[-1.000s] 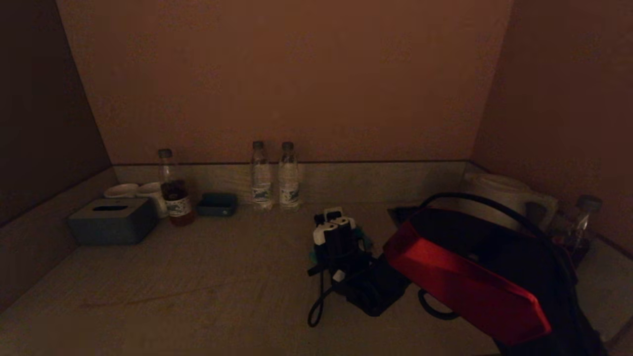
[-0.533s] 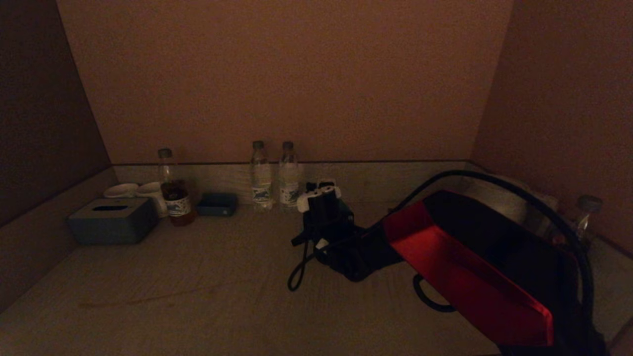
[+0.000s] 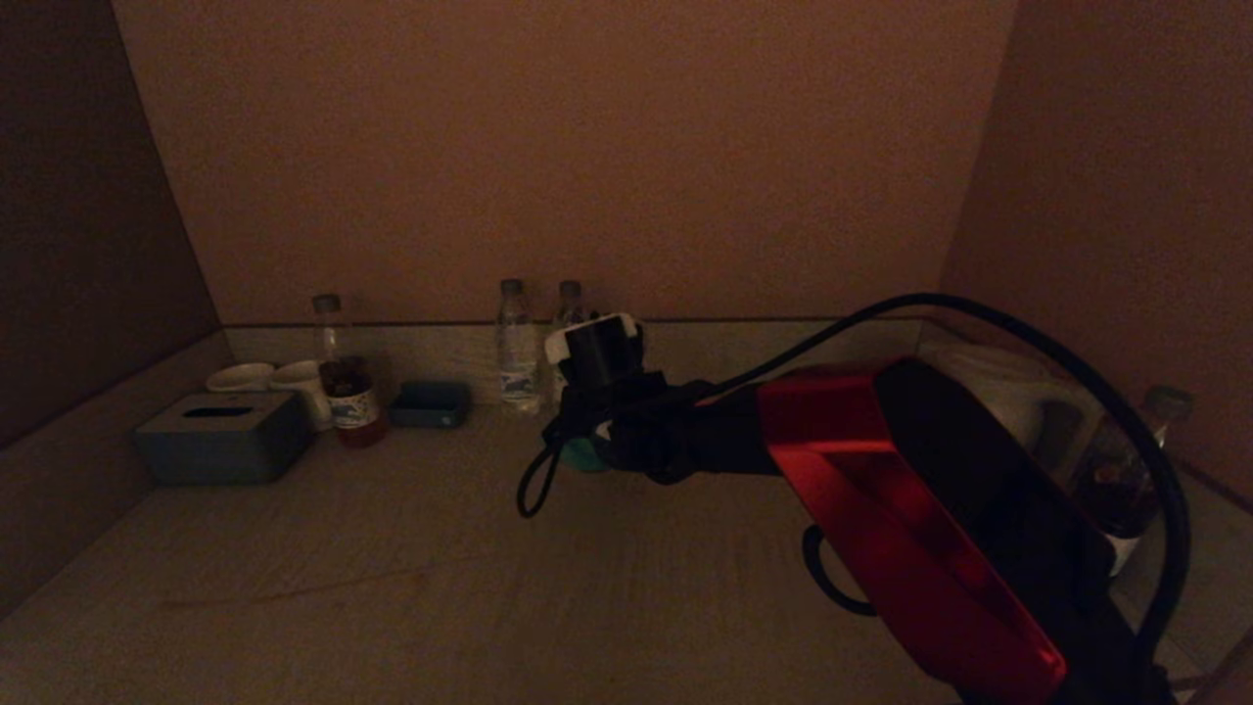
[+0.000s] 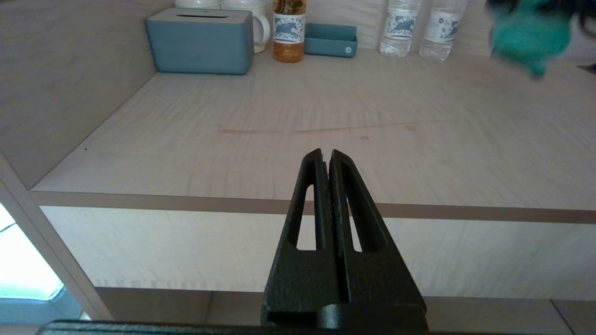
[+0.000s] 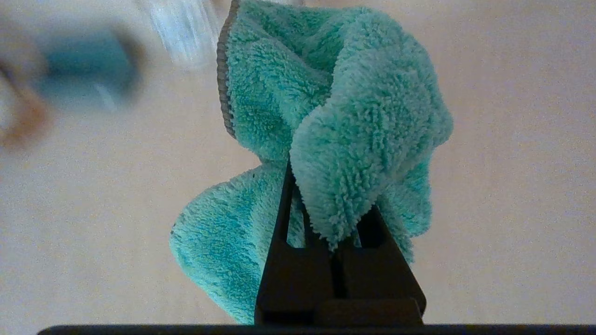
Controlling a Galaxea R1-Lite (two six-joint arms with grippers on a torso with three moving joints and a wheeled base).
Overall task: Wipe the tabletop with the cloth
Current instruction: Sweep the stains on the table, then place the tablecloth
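Observation:
My right gripper (image 5: 333, 186) is shut on a fluffy teal cloth (image 5: 335, 121), which bunches over the fingers and hangs down. In the head view the right arm reaches over the tabletop (image 3: 392, 587) toward the back, with the cloth (image 3: 584, 454) showing under the wrist near the water bottles. In the left wrist view the cloth (image 4: 531, 32) hangs at the far right above the table. My left gripper (image 4: 326, 153) is shut and empty, parked at the table's front edge.
Along the back wall stand a blue tissue box (image 3: 223, 436), white cups (image 3: 294, 377), a tea bottle (image 3: 343, 377), a blue tray (image 3: 429, 403) and two water bottles (image 3: 516, 345). A white kettle (image 3: 998, 392) and a bottle (image 3: 1136, 460) stand at the right.
My right arm has moved up and toward the back left with the cloth, from mid-table to just in front of the water bottles. The left arm has not moved.

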